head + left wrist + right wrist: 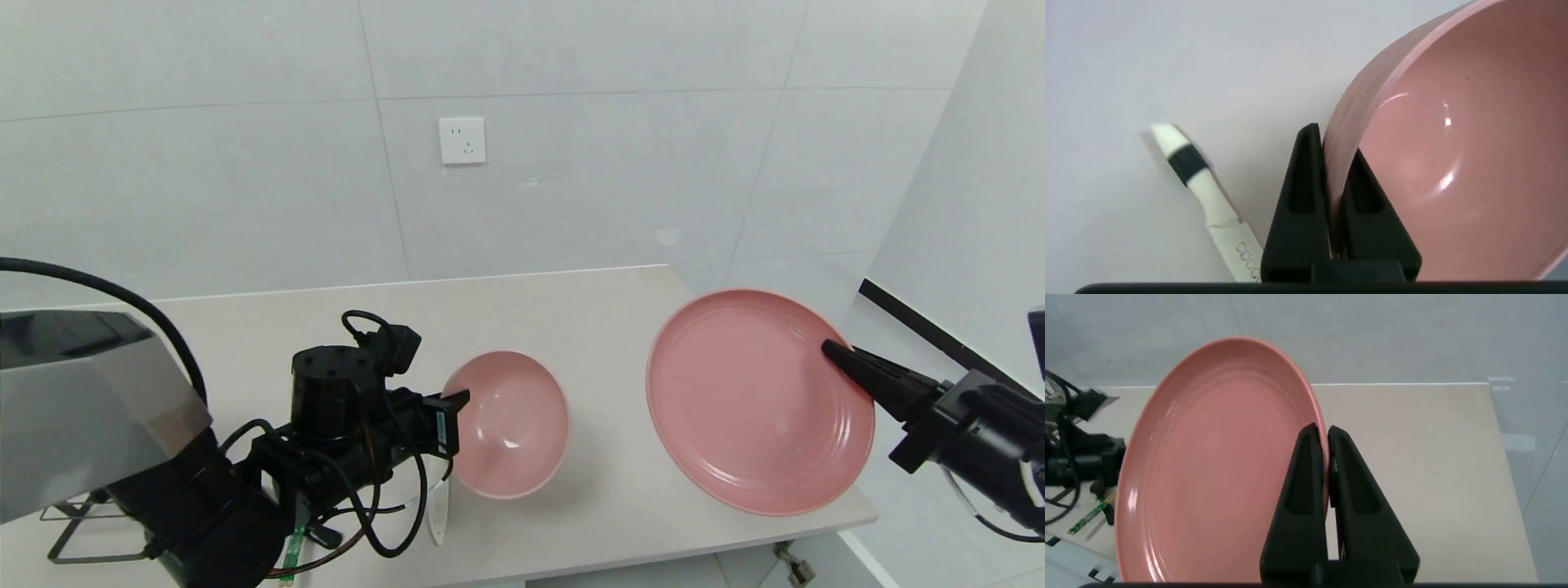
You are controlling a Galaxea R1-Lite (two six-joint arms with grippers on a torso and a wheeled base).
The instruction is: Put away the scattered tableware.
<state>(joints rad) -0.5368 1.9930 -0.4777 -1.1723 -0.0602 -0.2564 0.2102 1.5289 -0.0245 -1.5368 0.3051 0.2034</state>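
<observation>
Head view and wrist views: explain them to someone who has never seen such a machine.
This is a two-armed robot. The wide picture comes from a camera on its head; the other two come from cameras on its wrists. A pale table stands before it. The left gripper is shut on the rim of a pink bowl, held tilted. The right gripper is shut on the rim of a pink plate, also tilted. A white utensil lies on the table near the bowl.
</observation>
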